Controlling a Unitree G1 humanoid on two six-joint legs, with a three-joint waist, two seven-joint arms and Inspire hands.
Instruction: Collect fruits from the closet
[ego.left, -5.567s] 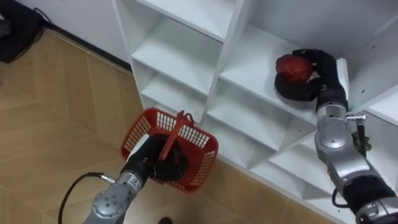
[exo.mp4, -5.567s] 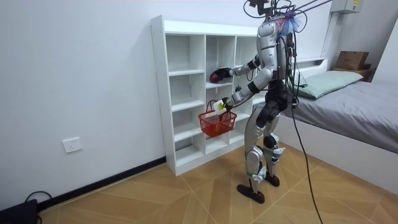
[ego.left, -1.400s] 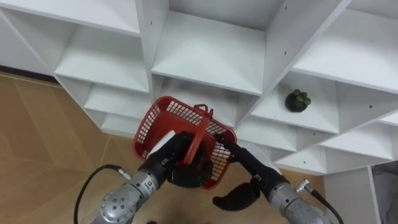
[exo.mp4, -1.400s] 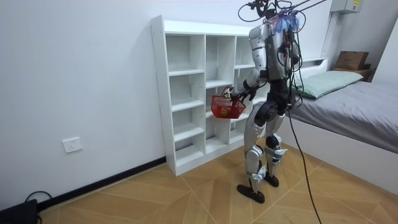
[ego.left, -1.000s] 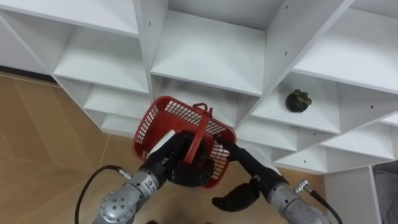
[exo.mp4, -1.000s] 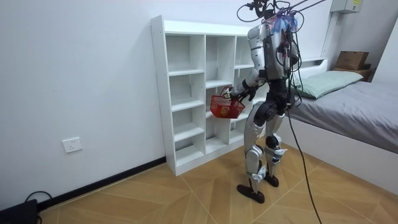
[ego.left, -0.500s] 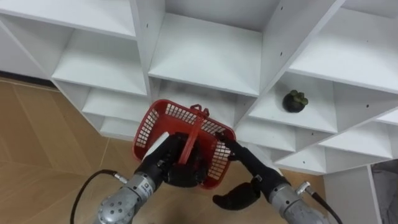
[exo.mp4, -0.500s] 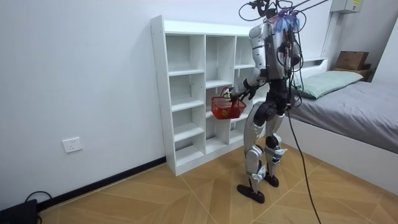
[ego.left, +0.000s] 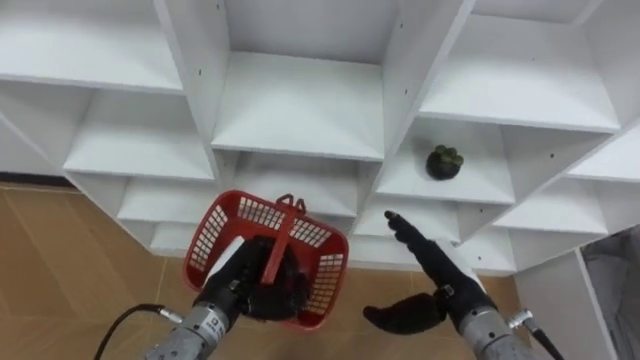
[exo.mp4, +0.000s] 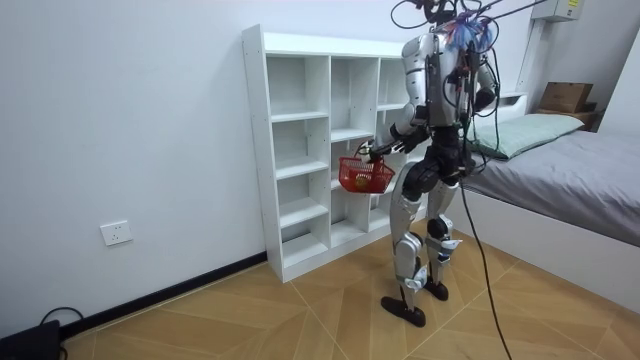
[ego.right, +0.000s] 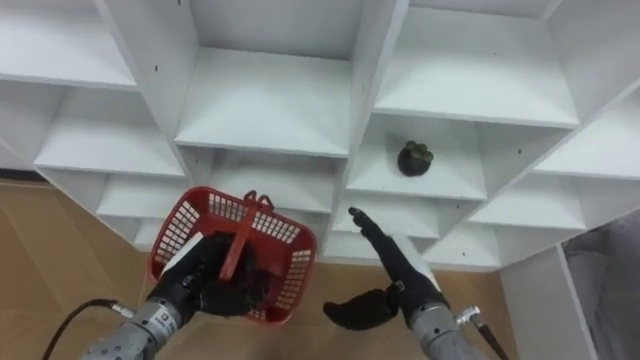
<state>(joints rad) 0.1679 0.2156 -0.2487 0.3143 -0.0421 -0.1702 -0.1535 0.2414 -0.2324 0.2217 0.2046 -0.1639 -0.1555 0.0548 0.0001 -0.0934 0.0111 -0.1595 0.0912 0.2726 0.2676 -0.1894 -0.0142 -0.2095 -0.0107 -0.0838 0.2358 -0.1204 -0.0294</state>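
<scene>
White cubbyhole shelving (ego.left: 300, 110) stands before me, with pale herringbone wood floor (ego.left: 60, 250) below it on my left. From the room view I stand upright close in front of this tall white unit (exo.mp4: 300, 150), which is set against a plain white wall, and a grey-covered bed (exo.mp4: 570, 170) lies off to the room view's right.

My left hand (ego.left: 245, 295) is low on my left, its fingers curled round the red handle (ego.left: 277, 245) of a red plastic mesh basket (ego.left: 325, 270). The basket hangs tilted in front of the lower compartments, just left of the middle column, and in the room view it is out in front of my waist (exo.mp4: 364, 175). I cannot tell what lies inside it, since my own dark hand and the handle cover most of the inside.

My right hand (ego.left: 435, 280) is low on my right, beside the basket but not touching it. Its fingers (ego.left: 400, 225) are stretched out straight towards the shelving, the thumb is spread out to the side, and it holds nothing.

One small round dark fruit with a knobbly cap (ego.left: 443, 161) sits on a shelf board in the compartment just right of the middle column. It is above my right hand and well apart from it, and up and to the right of the basket. It rests alone on the board, away from the side walls.
</scene>
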